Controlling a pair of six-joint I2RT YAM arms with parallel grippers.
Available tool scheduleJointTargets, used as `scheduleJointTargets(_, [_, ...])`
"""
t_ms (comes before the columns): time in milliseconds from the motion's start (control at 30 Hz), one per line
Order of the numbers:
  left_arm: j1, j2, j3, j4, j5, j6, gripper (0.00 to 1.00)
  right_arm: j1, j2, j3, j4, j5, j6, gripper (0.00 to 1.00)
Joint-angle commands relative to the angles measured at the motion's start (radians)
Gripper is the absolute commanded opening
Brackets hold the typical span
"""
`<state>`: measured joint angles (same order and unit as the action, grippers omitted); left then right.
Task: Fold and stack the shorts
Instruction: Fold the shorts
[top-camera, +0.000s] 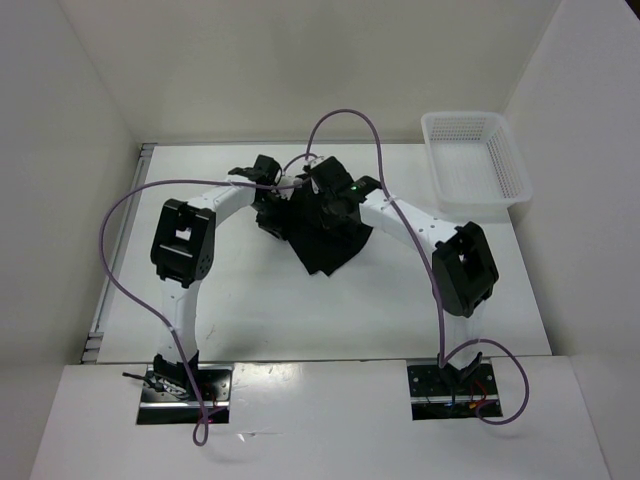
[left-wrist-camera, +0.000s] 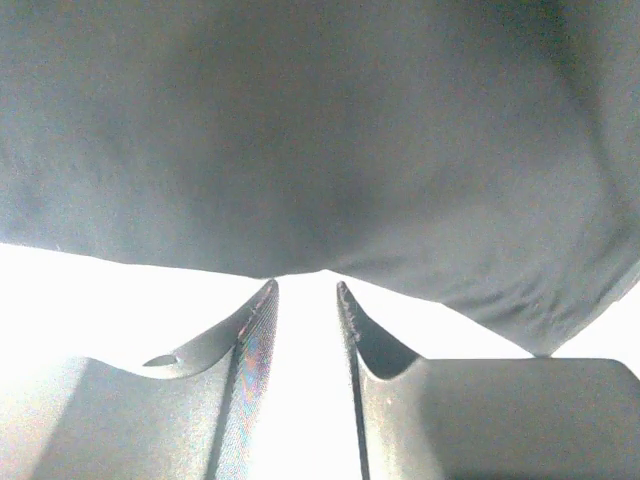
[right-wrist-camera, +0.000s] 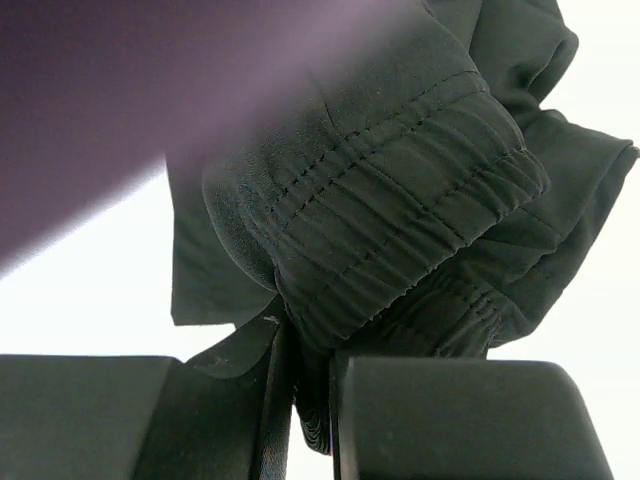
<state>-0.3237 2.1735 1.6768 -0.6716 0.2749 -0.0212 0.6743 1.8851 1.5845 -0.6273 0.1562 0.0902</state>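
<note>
Zero folds are done yet: the shorts (top-camera: 322, 240) are bunched mid-frame in the top view, waistband pinched by the right gripper (right-wrist-camera: 308, 350), the left gripper (left-wrist-camera: 307, 287) is seen slightly parted at the fabric's edge (nothing clamped, seemingly), so all folding and stacking is left.

Top view: upper part of shorts (top-camera: 325, 255) hidden under both wrists. Left wrist: cloth blurred, cut off by three edges; unclear whether left gripper (left-wrist-camera: 307, 286) pinches it. Right wrist: out-of-focus purple cable (right-wrist-camera: 90, 120) (very close) masks upper left.
</note>
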Motion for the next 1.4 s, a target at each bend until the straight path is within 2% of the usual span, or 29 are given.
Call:
scheduleJointTargets(0, [0.002,-0.081,-0.015,-0.048,0.047,0.021,0.37,0.034,-0.008,-0.001,0.038,-0.006,0.019,0.15])
scheduleJointTargets(100, [0.012,-0.081,-0.015,-0.06,0.047,0.021,0.37,0.092,-0.007,-0.015,0.072,-0.017,-0.013,0.25])
scheduleJointTargets(167, [0.021,-0.081,-0.015,-0.06,0.047,0.021,0.38,0.125,-0.02,-0.053,0.104,-0.056,-0.088,0.39])
scheduleJointTargets(300, [0.08,-0.092,-0.015,-0.069,0.047,0.021,0.39,0.217,-0.089,-0.173,0.156,-0.079,-0.208,0.54])
scheduleJointTargets(367, [0.1,-0.113,-0.015,-0.069,0.038,0.021,0.41,0.217,-0.138,-0.233,0.17,-0.173,-0.254,0.65])
scheduleJointTargets(433, [0.118,-0.122,-0.015,-0.069,0.029,0.021,0.45,0.228,-0.179,-0.256,0.179,-0.254,-0.276,0.68])
scheduleJointTargets(567, [0.133,-0.147,-0.003,-0.098,0.02,0.021,0.47,0.228,-0.221,-0.267,0.204,-0.251,-0.3,0.68])
scheduleJointTargets(633, [0.133,-0.17,0.023,-0.098,0.049,0.021,0.48,0.228,-0.236,-0.258,0.233,-0.186,-0.3,0.67])
scheduleJointTargets(767, [0.124,-0.219,0.023,-0.109,0.099,0.021,0.54,0.228,-0.268,-0.348,0.313,0.032,-0.433,0.68])
scheduleJointTargets(867, [0.085,-0.219,0.032,-0.121,0.127,0.021,0.58,0.219,-0.279,-0.443,0.406,0.077,-0.527,0.71])
scheduleJointTargets(1033, [0.049,-0.166,0.032,-0.132,0.138,0.021,0.6,0.182,-0.279,-0.509,0.469,0.068,-0.569,0.78])
scheduleJointTargets(1233, [0.02,-0.097,0.043,-0.131,0.139,0.021,0.61,0.182,-0.23,-0.558,0.583,0.068,-0.638,0.78])
scheduleJointTargets(1367, [-0.011,-0.063,0.054,-0.131,0.152,0.021,0.62,0.172,-0.192,-0.577,0.598,0.043,-0.684,0.78])
